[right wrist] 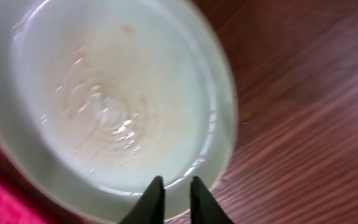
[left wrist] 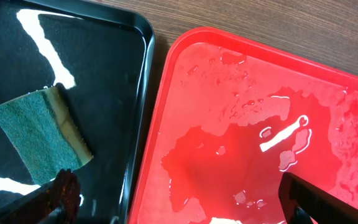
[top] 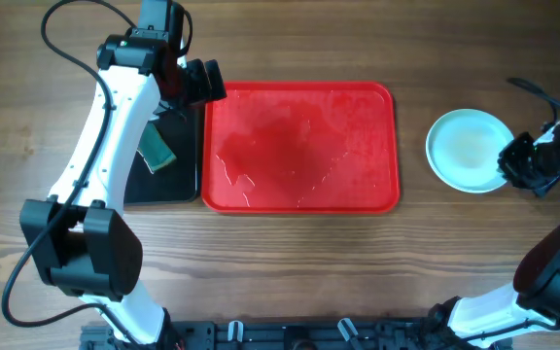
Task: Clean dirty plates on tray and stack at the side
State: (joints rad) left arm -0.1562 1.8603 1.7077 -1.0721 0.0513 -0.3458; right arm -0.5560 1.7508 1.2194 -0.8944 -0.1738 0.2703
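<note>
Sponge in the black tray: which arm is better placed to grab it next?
Left. The left end effector, open, hovers at the black tray's edge, sponge close by. The right end effector is at the plate, beyond the red tray.

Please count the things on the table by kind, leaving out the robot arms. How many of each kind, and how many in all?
Trays: 2, the red tray and the black tray
Sponges: 1, the sponge on the black tray
Plates: 1 in view, the plate
Total: 4
</note>
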